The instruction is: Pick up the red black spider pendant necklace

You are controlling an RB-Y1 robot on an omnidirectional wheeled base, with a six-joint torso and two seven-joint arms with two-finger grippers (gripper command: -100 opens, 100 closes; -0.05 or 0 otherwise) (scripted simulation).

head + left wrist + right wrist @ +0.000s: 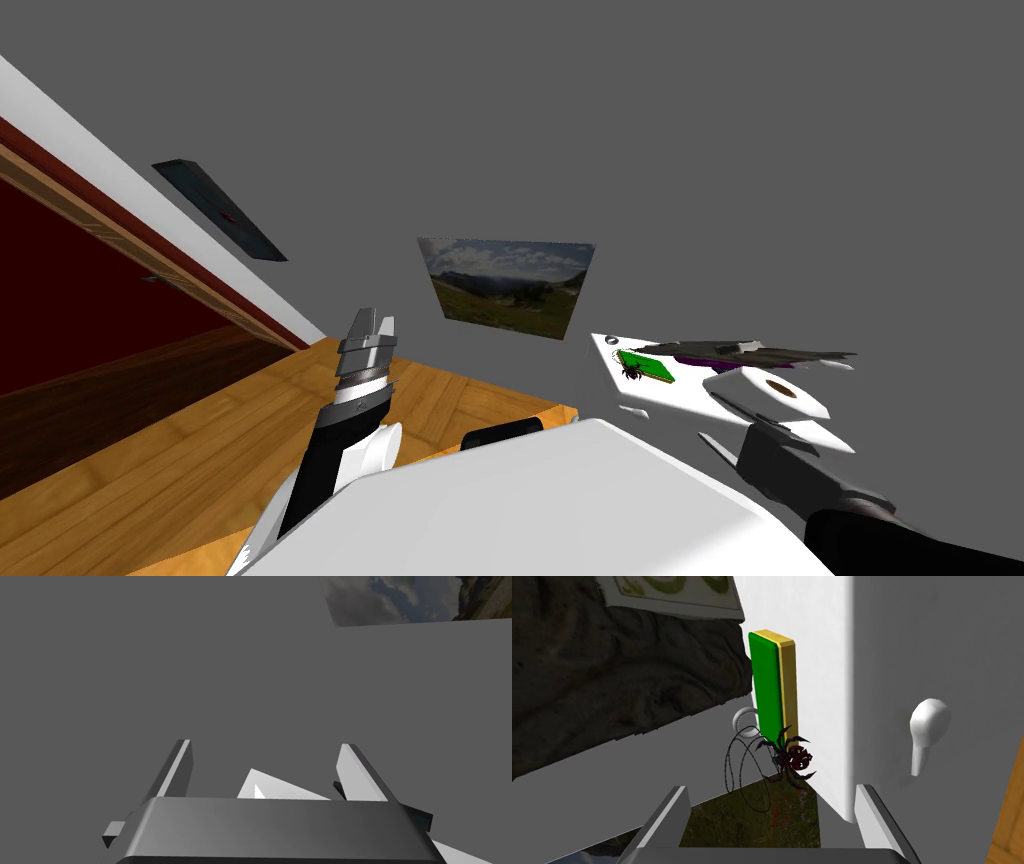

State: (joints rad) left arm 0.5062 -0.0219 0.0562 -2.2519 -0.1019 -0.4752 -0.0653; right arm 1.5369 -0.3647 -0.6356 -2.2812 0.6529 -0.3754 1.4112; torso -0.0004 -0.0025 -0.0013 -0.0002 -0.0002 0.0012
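On the white tabletop (606,356), a white dish (815,405) holds a small brown patch; I cannot tell what it is. Beside the dish lies a dark grey rough mass (612,691). A green and yellow block (772,686) rests just next to that mass. The spider pendant necklace (792,758) lies on the tabletop at the near end of this block, touching it. Its spider has a dark body with red markings and thin, spiky black legs, and a fine dark chain curls away from it in loose loops. The right gripper (772,788) hovers just short of the pendant, fingers spread wide and holding nothing, with the spider lined up between them. A white knob (929,726) sits off to one side. The left gripper (265,743) is raised over the wooden floor, fingers spread apart as well.
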